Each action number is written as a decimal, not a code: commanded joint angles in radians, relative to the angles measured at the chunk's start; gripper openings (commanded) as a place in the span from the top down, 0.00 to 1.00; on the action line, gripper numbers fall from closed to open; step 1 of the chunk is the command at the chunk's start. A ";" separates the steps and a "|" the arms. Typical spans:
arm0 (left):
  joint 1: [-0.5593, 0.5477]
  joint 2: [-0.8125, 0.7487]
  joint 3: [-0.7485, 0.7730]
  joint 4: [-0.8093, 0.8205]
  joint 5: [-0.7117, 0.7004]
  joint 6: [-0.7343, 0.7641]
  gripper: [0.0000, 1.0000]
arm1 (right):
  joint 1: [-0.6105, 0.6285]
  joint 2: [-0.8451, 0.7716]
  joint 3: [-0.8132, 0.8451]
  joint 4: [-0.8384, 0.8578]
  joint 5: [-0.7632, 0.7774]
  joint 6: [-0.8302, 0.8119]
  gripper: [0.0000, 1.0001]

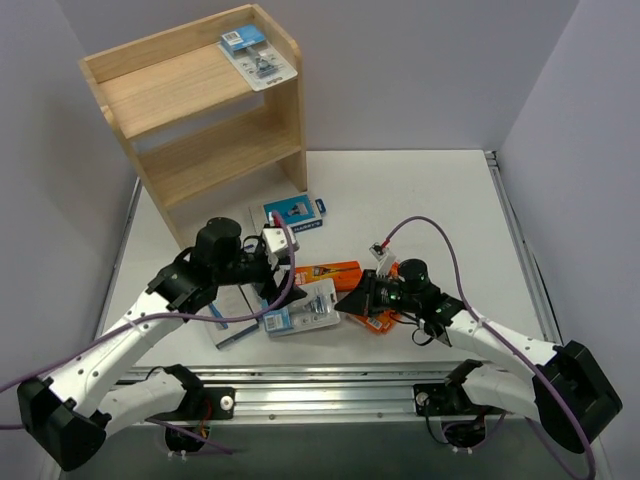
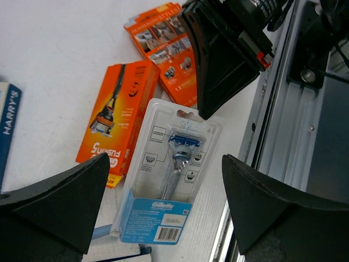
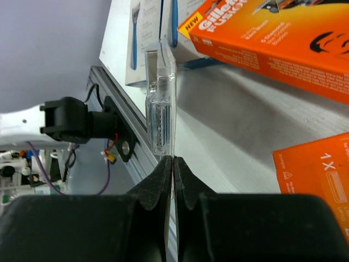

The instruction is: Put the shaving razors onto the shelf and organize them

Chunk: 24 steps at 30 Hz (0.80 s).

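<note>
A clear blister razor pack [image 1: 303, 308] with a blue header is held up off the table near the table's front edge. My right gripper [image 1: 350, 298] is shut on the thin top edge of that pack [image 2: 169, 164], which shows edge-on [image 3: 161, 109] ahead of the closed right gripper [image 3: 173, 159]. My left gripper [image 2: 164, 164] hangs open just above the pack, a finger on each side, touching nothing. Two orange razor boxes [image 1: 333, 271] [image 1: 377, 321] lie beside it. The wooden shelf [image 1: 290, 110] stands at the back left, with another blister pack [image 1: 258, 52] on its top tier.
A blue-and-grey razor box [image 1: 295, 214] lies in front of the shelf. Another grey box [image 1: 233, 322] picturing a blue razor sits under my left arm. The aluminium rail [image 1: 330, 385] runs along the near edge, close to the pack.
</note>
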 commanded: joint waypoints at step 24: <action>-0.020 0.425 0.208 -0.099 0.330 0.281 0.18 | 0.008 -0.167 0.053 -0.066 -0.137 -0.273 1.00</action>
